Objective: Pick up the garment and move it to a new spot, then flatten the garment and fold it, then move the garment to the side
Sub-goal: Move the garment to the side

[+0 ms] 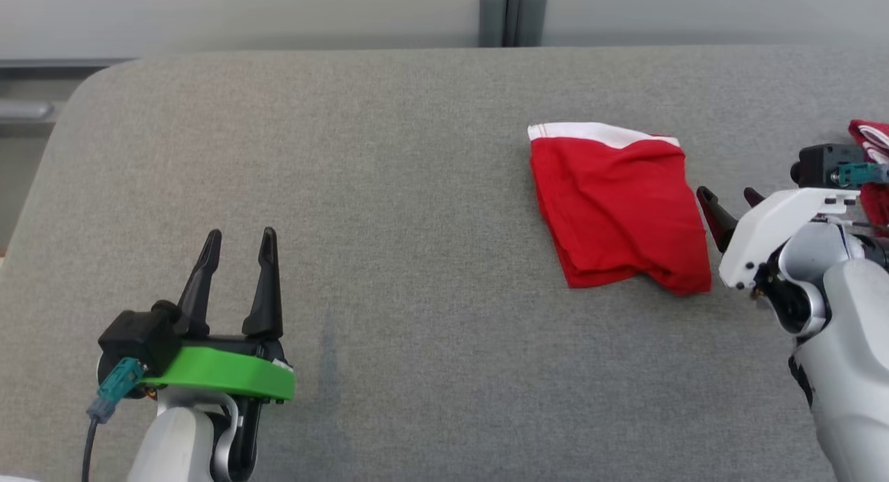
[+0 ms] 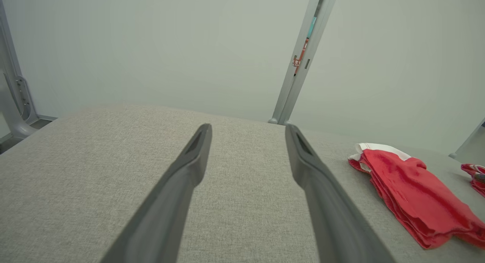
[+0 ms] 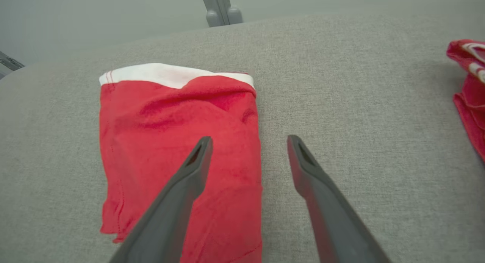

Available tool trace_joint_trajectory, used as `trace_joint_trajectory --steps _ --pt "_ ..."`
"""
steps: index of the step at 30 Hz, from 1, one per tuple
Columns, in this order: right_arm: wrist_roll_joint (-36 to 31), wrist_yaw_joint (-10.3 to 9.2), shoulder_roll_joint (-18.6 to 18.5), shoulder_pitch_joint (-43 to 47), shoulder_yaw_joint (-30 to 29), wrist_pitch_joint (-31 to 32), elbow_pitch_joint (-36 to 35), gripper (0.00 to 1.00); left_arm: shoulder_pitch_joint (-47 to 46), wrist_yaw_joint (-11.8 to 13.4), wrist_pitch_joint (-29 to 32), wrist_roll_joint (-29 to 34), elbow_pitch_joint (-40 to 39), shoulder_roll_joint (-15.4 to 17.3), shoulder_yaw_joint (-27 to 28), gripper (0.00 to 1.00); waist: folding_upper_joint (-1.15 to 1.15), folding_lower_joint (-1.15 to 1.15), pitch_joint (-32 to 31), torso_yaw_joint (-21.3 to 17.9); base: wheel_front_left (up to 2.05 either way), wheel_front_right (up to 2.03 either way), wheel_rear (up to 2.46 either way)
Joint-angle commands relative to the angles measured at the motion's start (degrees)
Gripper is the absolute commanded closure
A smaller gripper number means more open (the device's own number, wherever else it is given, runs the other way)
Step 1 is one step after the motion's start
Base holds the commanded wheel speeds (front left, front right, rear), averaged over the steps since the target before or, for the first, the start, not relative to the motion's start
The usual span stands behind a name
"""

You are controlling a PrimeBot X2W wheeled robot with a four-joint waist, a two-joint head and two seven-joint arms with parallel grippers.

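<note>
The garment [image 1: 615, 204] is a red piece with a white waistband, folded into a rough rectangle on the grey padded table, right of centre. It also lies in the left wrist view [image 2: 413, 194] and the right wrist view [image 3: 178, 157]. My right gripper [image 1: 729, 194] stands open just beside the garment's right edge, with nothing between its fingers; in its own view [image 3: 250, 141] one finger hangs over the cloth and the other over bare table. Far off at the lower left, my left gripper [image 1: 239, 239] is open and empty, seen too in its own view [image 2: 248, 128].
A second red and white cloth [image 1: 871, 145] lies at the table's right edge, behind my right wrist. The grey table [image 1: 347, 155] has a rounded far-left corner. A grey post [image 1: 512, 13] stands behind the far edge against a pale wall.
</note>
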Motion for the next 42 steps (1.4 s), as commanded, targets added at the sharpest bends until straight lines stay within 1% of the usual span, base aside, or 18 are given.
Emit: trace_joint_trajectory --steps 1,10,12,14,15,16,17,23,26,29,32,37,42 --pt "0.50 -0.06 -0.37 -2.43 -0.39 1.52 1.85 0.00 -1.38 -0.11 0.02 0.19 -0.36 0.06 -0.21 0.00 0.00 0.00 3.90 2.99 0.00 0.00 0.00" --pt "0.74 -0.06 -2.00 -10.65 0.08 10.19 12.46 0.00 -4.18 -0.11 0.02 -0.24 -0.95 -0.60 -1.49 0.00 0.00 0.00 8.20 6.26 0.00 0.00 0.00" --pt "0.57 -0.06 -2.94 -12.36 0.48 12.52 14.72 0.00 -4.87 -0.11 0.02 -0.39 -1.25 -0.65 -1.75 0.00 0.00 0.00 9.42 6.72 0.00 0.00 0.00" --pt "-0.31 -0.08 -4.20 -12.99 0.67 12.86 15.83 0.00 -5.22 -0.11 0.02 -0.36 -1.45 -0.67 -1.86 0.00 0.00 0.00 10.15 6.87 0.00 0.00 0.00" --pt "-0.68 -0.10 -4.89 -13.29 0.60 12.58 16.19 0.50 -5.41 -0.11 0.02 -0.32 -1.53 -0.69 -1.95 0.00 0.00 0.00 10.47 6.92 0.00 0.00 0.00" --pt "-0.82 -0.11 -5.46 -13.71 0.47 12.51 16.66 0.80 -5.68 -0.11 0.02 -0.31 -1.67 -0.74 -2.03 0.00 0.00 0.00 10.92 7.00 0.00 0.00 0.00" --pt "-0.89 -0.13 -5.83 -13.89 0.51 12.64 17.11 1.00 -5.89 -0.11 0.02 -0.30 -1.75 -0.75 -2.10 0.00 0.00 0.00 11.16 7.06 0.00 0.00 0.00" --pt "0.06 -0.14 -7.54 -14.45 3.95 13.19 16.11 1.00 -6.94 -0.11 0.02 0.09 -2.19 -0.71 -2.34 0.00 0.00 0.00 12.16 6.58 0.00 0.00 0.00" --pt "1.14 -0.14 -8.67 -14.94 6.62 13.81 14.23 1.00 -6.88 -0.11 0.02 0.16 -2.13 -0.35 -2.29 0.00 0.00 0.00 11.41 5.51 0.00 0.00 0.00" --pt "3.60 -0.09 -9.96 -15.01 9.31 14.88 11.38 1.00 -6.41 -0.11 0.02 0.01 -2.08 -0.08 -2.08 0.00 0.00 0.00 10.05 4.00 0.00 0.00 0.00" --pt "5.99 -0.08 -11.08 -15.31 12.43 15.91 7.93 1.00 -5.44 -0.11 0.02 -0.06 -2.12 0.19 -1.59 0.00 0.00 0.00 8.56 1.68 0.00 0.00 0.00" --pt "9.58 -0.08 -13.41 -16.96 17.70 19.51 2.18 1.00 -4.35 -0.11 0.02 0.05 -2.50 0.59 -1.05 0.00 0.00 0.00 6.90 -2.63 0.00 0.00 0.00" --pt "11.03 -0.08 -18.39 -19.40 22.44 22.77 -4.38 1.00 -3.91 -0.11 0.02 0.41 -3.54 0.91 -0.60 0.00 0.00 0.00 6.60 -7.55 0.00 0.00 0.00"
